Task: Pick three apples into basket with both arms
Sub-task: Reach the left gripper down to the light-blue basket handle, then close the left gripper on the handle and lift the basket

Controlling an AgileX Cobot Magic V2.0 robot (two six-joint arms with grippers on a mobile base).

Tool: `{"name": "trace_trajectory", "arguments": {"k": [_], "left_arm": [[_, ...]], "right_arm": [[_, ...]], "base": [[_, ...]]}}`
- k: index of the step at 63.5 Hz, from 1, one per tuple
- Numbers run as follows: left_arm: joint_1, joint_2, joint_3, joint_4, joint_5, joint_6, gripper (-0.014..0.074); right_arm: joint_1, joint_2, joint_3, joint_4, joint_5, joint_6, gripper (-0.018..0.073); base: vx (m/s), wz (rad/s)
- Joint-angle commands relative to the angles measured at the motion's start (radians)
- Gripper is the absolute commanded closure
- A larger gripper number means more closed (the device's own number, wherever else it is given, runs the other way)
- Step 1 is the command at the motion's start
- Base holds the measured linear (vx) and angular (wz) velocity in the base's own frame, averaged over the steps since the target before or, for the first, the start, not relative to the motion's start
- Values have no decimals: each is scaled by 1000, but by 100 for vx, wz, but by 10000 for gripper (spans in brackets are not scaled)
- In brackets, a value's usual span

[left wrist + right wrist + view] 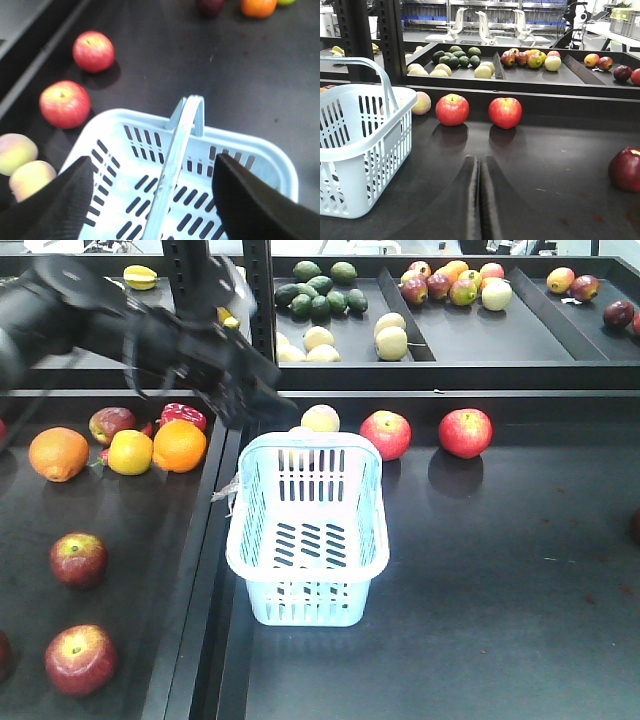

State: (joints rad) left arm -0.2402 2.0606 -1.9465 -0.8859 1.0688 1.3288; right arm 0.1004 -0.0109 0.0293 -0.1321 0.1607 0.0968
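The pale blue basket (305, 612) stands mid-table, and no fruit shows inside it. My left gripper (243, 406) hovers over its far left corner. In the left wrist view that gripper (154, 160) is open, nothing held, with the basket's handle (181, 135) below the gap. Two red apples (385, 434) (465, 432) lie behind the basket, to its right. Two darker apples (79, 558) (80, 659) rest on the left table. My right gripper (480, 159) is shut and empty, low over the table, facing the two red apples (452, 109) (505, 112) with the basket (355, 180) on its left.
Two oranges (58, 453) (179, 445), a yellow fruit (130, 452) and another apple (112, 423) sit at the back left. Pale peaches (15, 152) lie behind the basket. A dark red apple (625, 169) lies far right. A raised shelf (450, 330) holds several fruits.
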Motion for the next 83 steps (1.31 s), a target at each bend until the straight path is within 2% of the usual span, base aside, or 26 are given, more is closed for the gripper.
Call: {"name": "trace_trajectory", "arguments": {"k": [1, 7, 15, 30, 45, 55, 62, 76, 83], "left_arm": [[-17, -21, -52, -39, -2, -20, 102], [-25, -5, -52, -17, -1, -24, 102], [-29, 12, -52, 63, -19, -31, 104], [-29, 60, -52, 65, -53, -31, 104], [-30, 102, -52, 65, -38, -33, 119], [-30, 104, -52, 65, -33, -34, 213], [-30, 107, -52, 67, -13, -55, 326], [-31, 105, -52, 55, 48, -69, 606], [-31, 86, -52, 56, 110, -163, 605]], "right_arm": [[-8, -10, 13, -10, -68, -8, 561], [-8, -10, 13, -10, -68, -8, 561], [-8, -10, 13, -10, -68, -8, 561], [-8, -10, 13, -10, -68, -8, 561], [-8, -10, 13, -10, -68, -8, 561], [-8, -10, 13, -10, -68, -8, 561], [-8, -10, 13, -10, -68, -8, 561], [-8, -10, 13, -10, -68, -8, 561], [-8, -10, 13, -10, -68, -8, 561]], "base": [[0, 0], [0, 0], [0, 0], [0, 0], [0, 0], [0, 0], [0, 0], [0, 0], [0, 0]]}}
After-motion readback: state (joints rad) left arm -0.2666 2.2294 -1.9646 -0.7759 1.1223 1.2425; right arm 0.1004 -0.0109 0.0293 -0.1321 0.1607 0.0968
